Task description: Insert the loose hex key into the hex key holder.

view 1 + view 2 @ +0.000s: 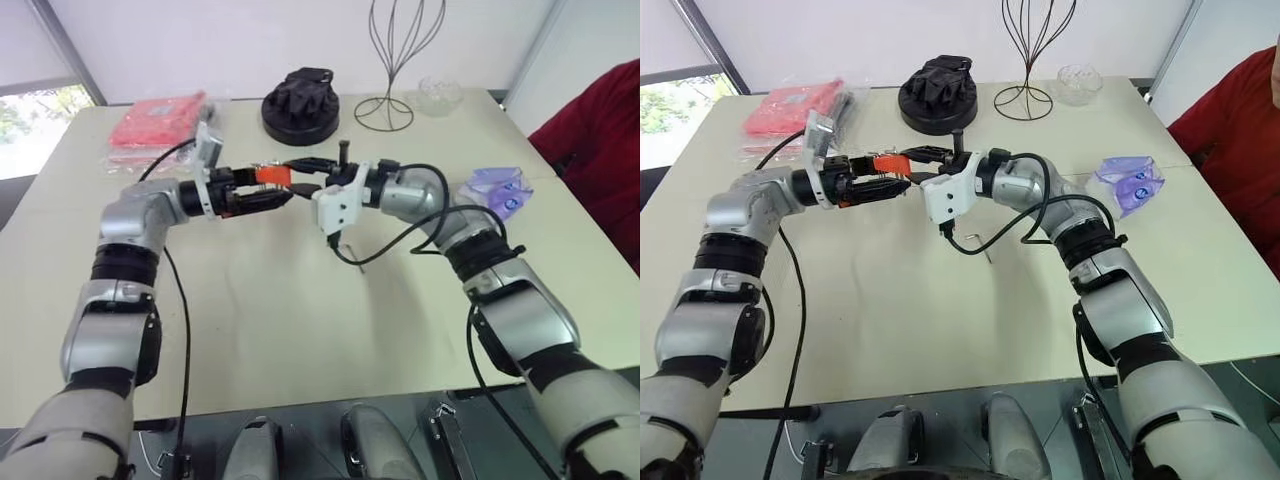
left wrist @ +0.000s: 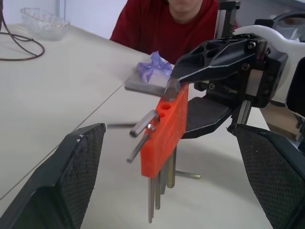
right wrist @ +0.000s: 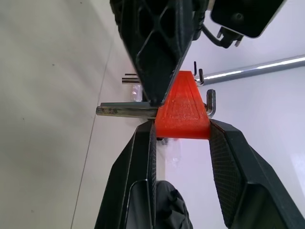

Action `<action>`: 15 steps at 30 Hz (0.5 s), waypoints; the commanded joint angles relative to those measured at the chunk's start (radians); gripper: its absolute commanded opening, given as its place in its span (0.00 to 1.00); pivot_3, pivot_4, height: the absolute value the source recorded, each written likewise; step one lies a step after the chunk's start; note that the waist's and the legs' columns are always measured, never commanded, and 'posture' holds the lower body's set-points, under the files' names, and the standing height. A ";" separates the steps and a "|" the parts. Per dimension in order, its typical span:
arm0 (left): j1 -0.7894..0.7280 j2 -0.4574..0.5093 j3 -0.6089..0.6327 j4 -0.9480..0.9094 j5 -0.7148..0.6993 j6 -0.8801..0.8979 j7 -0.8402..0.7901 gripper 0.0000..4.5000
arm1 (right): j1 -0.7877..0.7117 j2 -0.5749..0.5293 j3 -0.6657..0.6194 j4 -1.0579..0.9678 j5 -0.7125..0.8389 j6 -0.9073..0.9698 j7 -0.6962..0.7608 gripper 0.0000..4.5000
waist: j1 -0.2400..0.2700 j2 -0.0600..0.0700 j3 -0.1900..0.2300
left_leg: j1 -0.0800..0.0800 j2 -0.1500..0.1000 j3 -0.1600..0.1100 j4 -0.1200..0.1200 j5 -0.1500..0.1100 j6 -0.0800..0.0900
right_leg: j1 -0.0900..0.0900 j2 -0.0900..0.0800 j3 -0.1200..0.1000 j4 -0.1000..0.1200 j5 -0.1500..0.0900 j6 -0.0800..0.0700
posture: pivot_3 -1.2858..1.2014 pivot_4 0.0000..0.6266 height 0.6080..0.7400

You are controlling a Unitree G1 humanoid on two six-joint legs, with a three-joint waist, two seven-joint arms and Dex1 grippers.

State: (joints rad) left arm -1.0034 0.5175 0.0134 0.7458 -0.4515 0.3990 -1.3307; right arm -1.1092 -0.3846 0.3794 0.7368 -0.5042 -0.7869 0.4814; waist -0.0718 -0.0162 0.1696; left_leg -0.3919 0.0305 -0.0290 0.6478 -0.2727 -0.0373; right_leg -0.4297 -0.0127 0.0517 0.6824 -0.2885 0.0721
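One orange holder (image 1: 272, 176), one loose hex key (image 1: 362, 264), two grippers, one wire stand (image 1: 385, 60).

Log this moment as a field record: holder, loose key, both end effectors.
hex key holder: orange, held above the table, several keys protruding
right end effector: shut on the hex key holder
left end effector: open, fingers either side of the holder, not gripping
loose hex key: lying on the table below the arms, untouched
task state: key not yet inserted
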 commanded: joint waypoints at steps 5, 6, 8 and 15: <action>-0.080 -0.013 0.036 0.083 0.029 -0.050 -0.036 1.00 | 0.006 -0.014 -0.017 -0.088 0.017 0.007 -0.018 0.22 | 0.002 0.000 0.000 | 0.000 0.000 0.000 0.000 0.000 0.000 | 0.000 0.000 0.000 0.000 0.000 0.000 | 0.52 0.24 1.00; -0.084 -0.013 0.037 0.088 0.031 -0.052 -0.039 1.00 | 0.008 -0.015 -0.015 -0.089 0.015 0.007 -0.019 0.22 | 0.002 0.000 0.000 | 0.000 0.000 0.000 0.000 0.000 0.000 | 0.000 0.000 0.000 0.000 0.000 0.000 | 0.52 0.24 1.00; -0.088 -0.011 0.038 0.096 0.037 -0.056 -0.044 1.00 | 0.009 -0.017 -0.013 -0.088 0.011 0.008 -0.024 0.22 | 0.002 0.000 0.000 | 0.000 0.000 0.000 0.000 0.000 0.000 | 0.000 -0.001 0.000 0.000 0.000 0.000 | 0.52 0.24 1.00; -0.094 -0.002 0.056 0.105 0.036 -0.052 -0.054 0.71 | 0.011 -0.016 -0.005 -0.078 -0.003 0.009 -0.040 0.22 | 0.002 0.000 0.000 | 0.000 0.000 0.000 0.000 0.000 0.000 | 0.000 0.000 0.000 0.000 0.000 0.000 | 0.52 0.24 1.00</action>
State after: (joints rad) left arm -1.0653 0.4995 0.0355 0.8611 -0.4117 0.3606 -1.3757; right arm -1.0855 -0.3950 0.3827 0.6900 -0.5093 -0.7723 0.4605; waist -0.0698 -0.0162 0.1696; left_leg -0.3924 0.0305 -0.0292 0.6480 -0.2727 -0.0374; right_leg -0.4297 -0.0132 0.0516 0.6823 -0.2885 0.0721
